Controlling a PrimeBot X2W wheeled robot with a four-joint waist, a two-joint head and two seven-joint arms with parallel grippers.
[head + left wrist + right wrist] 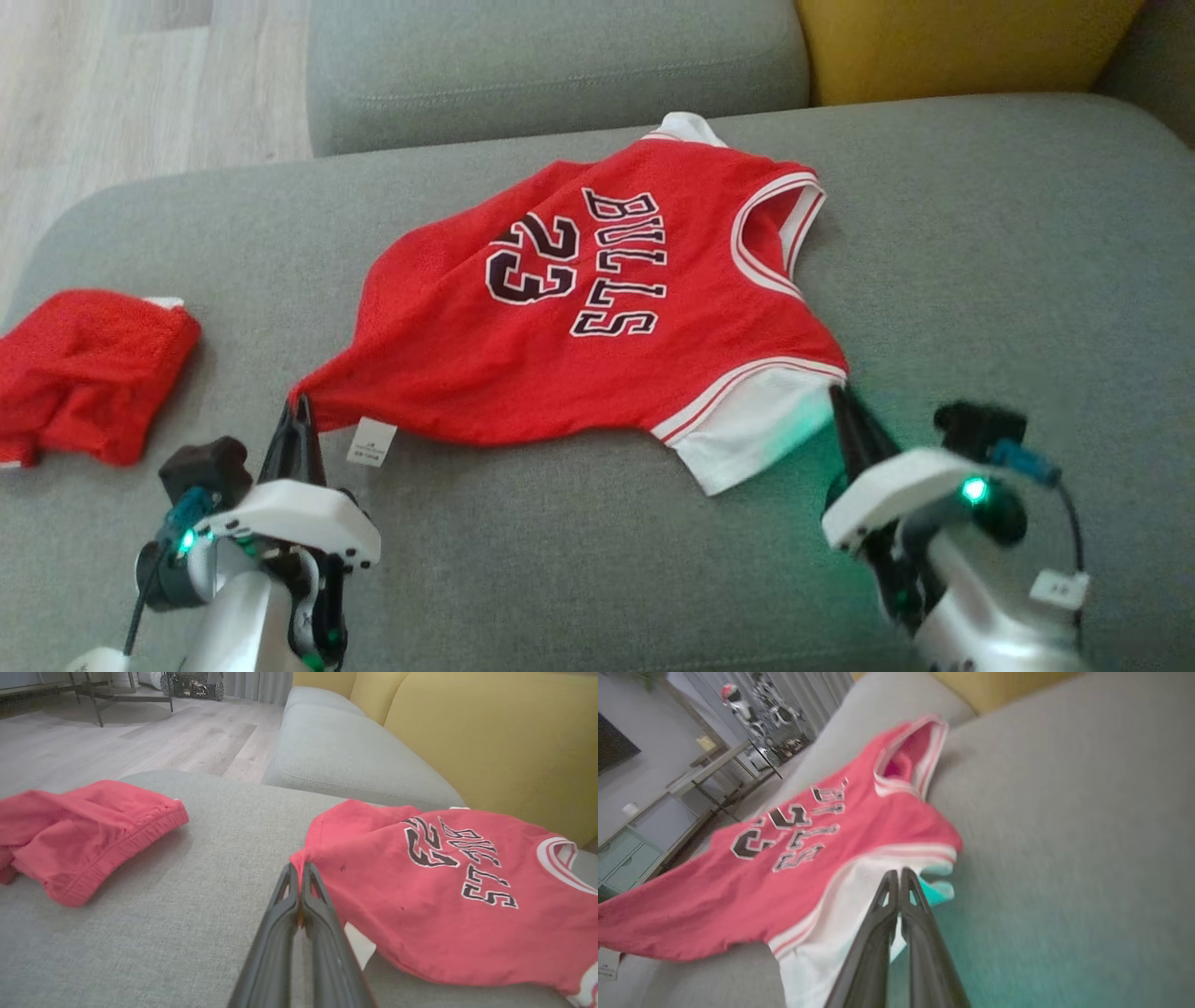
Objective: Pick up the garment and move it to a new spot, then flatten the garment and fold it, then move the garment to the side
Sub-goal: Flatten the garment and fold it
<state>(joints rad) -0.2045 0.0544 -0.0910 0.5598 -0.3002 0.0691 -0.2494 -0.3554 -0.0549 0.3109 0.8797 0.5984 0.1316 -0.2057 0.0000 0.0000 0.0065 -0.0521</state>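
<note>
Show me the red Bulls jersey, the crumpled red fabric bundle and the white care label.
red Bulls jersey (523, 378): head view, plain red fabric below the number.
crumpled red fabric bundle (89, 373): head view, its middle.
white care label (372, 441): head view, its centre.

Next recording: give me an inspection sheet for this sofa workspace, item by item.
Surface: grey sofa seat, tinted green near the right wrist light.
Job's things: red jersey spread out print-up, slightly rumpled; white label at its near hem.
Clutter: red shorts bunched on the seat's left side, apart from the jersey.
Grippers: left gripper shut on the jersey's near hem corner; right gripper shut on its white edge.
Cables: dark cable looping at the right wrist, clear of the jersey.
Surroundings: wooden floor to the left; yellow cushion behind.
</note>
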